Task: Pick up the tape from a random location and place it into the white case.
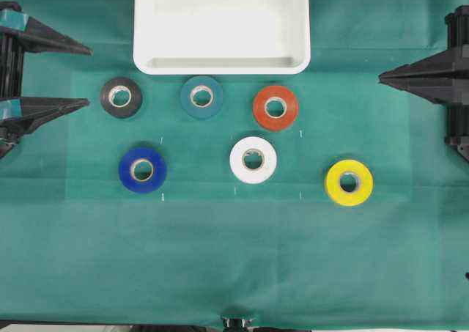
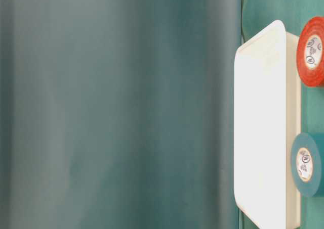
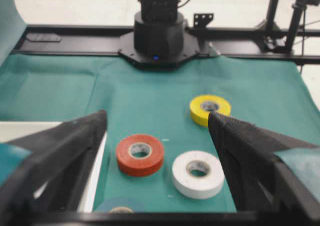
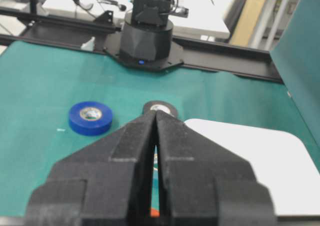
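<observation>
The tape (image 1: 275,108) is an orange-red roll lying flat on the green cloth, just below the right end of the white case (image 1: 220,64). The left wrist view shows the tape (image 3: 140,154) beside a white roll, ahead of and between the fingers. My left gripper (image 1: 89,78) is at the far left edge, open wide and holding nothing. My right gripper (image 1: 382,75) is at the far right edge, shut and empty. Both grippers are far from the tape. The case has nothing in it.
Other rolls lie flat on the cloth: black (image 1: 121,97), teal (image 1: 201,97), blue (image 1: 142,169), white (image 1: 253,160) and yellow (image 1: 349,182). The white roll sits closest to the tape, below and to its left. The case fills the top centre.
</observation>
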Controlling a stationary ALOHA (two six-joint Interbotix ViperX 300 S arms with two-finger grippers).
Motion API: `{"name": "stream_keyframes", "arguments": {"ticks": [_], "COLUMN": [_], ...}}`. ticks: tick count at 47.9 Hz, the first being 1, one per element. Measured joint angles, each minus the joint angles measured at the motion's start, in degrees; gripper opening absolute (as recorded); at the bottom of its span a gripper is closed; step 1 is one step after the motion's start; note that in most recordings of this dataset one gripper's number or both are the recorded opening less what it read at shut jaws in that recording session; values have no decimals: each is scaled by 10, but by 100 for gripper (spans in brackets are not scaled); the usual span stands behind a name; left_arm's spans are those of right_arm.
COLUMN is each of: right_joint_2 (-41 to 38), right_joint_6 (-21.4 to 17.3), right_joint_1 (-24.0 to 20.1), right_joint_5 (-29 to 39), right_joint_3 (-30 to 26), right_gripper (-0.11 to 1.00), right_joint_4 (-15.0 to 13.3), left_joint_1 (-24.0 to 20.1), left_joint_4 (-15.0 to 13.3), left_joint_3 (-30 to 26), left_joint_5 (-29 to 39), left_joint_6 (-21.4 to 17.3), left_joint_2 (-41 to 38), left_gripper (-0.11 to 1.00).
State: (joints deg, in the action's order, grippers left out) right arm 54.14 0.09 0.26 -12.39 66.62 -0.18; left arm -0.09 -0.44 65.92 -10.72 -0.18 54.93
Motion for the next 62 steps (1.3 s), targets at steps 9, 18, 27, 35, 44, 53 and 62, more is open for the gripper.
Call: {"name": "stream_keyframes", "arguments": {"ticks": [9,18,27,35,44,53,62], "right_joint_2": [0,0,0,0,0,0,0], "right_joint_6": [2,2,3,3,3,3,3], "right_joint_1": [1,1,0,1,1,1,0], "right_joint_5": [0,7,10,11,10,11,11], "right_joint_3": [-2,-6,-7,-7,-10,-11,-11], "right_gripper": [0,0,0,0,0,0,0], "right_joint_4": [0,-1,-1,-3,-4,-4,-4], "left_joint_1": [-1,0,-1,-1,0,0,-1], "left_joint_4": [0,0,0,0,1,0,0], "left_joint_3": [0,0,0,-15,-69,-140,-217], "left_joint_5": [12,14,-10,-53,-87,-92,-92], "left_joint_6": [0,0,0,0,-3,-4,-4], "left_joint_2": [0,0,-14,-74,-172,-269,-354], "left_gripper": [100,100,100,100,100,100,100]}}
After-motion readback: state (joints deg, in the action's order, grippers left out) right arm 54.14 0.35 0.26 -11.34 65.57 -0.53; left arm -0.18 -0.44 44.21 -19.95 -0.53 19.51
